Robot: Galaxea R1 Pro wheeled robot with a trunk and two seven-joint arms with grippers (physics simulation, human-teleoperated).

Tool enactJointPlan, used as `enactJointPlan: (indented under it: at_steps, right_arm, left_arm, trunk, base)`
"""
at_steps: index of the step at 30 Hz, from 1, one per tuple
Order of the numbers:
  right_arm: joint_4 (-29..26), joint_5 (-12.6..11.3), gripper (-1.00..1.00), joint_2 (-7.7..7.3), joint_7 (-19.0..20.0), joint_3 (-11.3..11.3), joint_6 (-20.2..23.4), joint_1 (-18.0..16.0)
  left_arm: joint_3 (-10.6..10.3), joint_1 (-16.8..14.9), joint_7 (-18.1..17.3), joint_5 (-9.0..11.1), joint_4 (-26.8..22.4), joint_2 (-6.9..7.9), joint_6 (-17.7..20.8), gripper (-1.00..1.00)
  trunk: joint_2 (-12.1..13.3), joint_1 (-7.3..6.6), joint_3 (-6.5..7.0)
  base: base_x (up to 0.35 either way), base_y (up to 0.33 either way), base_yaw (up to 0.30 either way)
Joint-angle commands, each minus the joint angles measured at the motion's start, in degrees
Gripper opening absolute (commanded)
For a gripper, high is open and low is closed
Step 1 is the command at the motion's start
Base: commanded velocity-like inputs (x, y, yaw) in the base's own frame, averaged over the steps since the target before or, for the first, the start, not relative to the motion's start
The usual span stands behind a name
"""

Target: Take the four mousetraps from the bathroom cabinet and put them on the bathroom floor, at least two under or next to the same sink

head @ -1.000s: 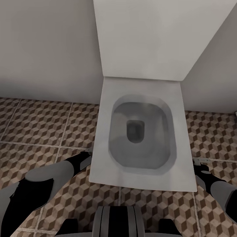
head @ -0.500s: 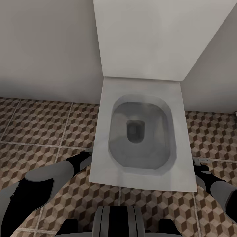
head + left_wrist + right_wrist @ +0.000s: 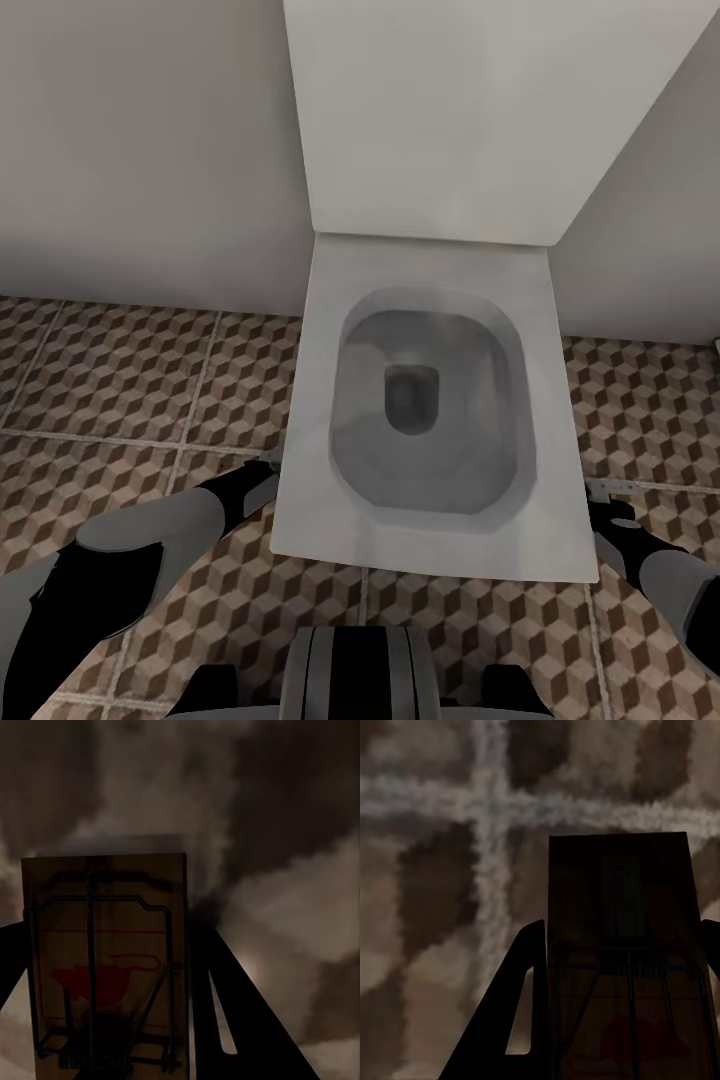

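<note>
White toilet (image 3: 440,400); brown-beige cube-patterned bathroom floor (image 3: 130,380); red-printed mousetrap (image 3: 105,967).

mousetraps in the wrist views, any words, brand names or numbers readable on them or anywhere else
No readable text anywhere.
Mousetrap between the left gripper fingers: a red rodent picture and red lines, no letters.
Second mousetrap in the right gripper: a dim red print, too dark to read.
Toilet and bathroom floor: unmarked.

Cube-patterned bathroom floor (image 3: 130,380) — brown, beige and white tiles with pale grout lines.

The floor runs from the far wall toward the near edge of the head view, showing to the left and right of a white toilet (image 3: 435,420) that stands at the middle — whether its base meets the tiles cannot be told. In the right wrist view, grout lines cross on blurred tiles.
</note>
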Motion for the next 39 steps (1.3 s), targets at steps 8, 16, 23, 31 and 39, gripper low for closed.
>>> enactJointPlan:
  at_steps: [8,16,23,31,39]
  right_arm:
    - [0.05,-0.44,-1.00,-0.04,0.05,0.47,-0.12,-0.02]
    - [0.05,-0.44,-1.00,-0.04,0.05,0.47,-0.12,-0.04]
    - [0.05,-0.48,-1.00,-0.02,0.05,0.47,-0.12,0.01]
    - [0.05,-0.67,-1.00,-0.25,0.78,0.47,0.36,0.03]
    - [0.05,-0.68,-1.00,-0.40,1.86,0.47,0.36,0.04]
  left_arm:
    - [0.25,0.86,0.04,0.92,-0.07,0.04,0.11,1.00]
    - [0.25,0.86,0.01,0.92,-0.04,0.04,0.11,1.00]
    - [0.25,0.86,0.01,0.92,0.03,0.04,0.11,1.00]
    - [0.25,0.86,0.01,0.92,-0.03,0.04,0.11,1.00]
    - [0.25,0.86,0.01,0.92,-0.05,0.04,0.11,1.00]
  trunk:
    - [0.00,0.02,-0.04]
    - [0.00,0.02,-0.04]
    - [0.00,0.02,-0.04]
    - [0.00,0.02,-0.04]
    - [0.00,0.02,-0.04]
  base:
    - [0.000,0.000,0.000]
    - [0.000,0.000,0.000]
    - [0.000,0.000,0.000]
    - [0.000,0.000,0.000]
    - [0.000,0.000,0.000]
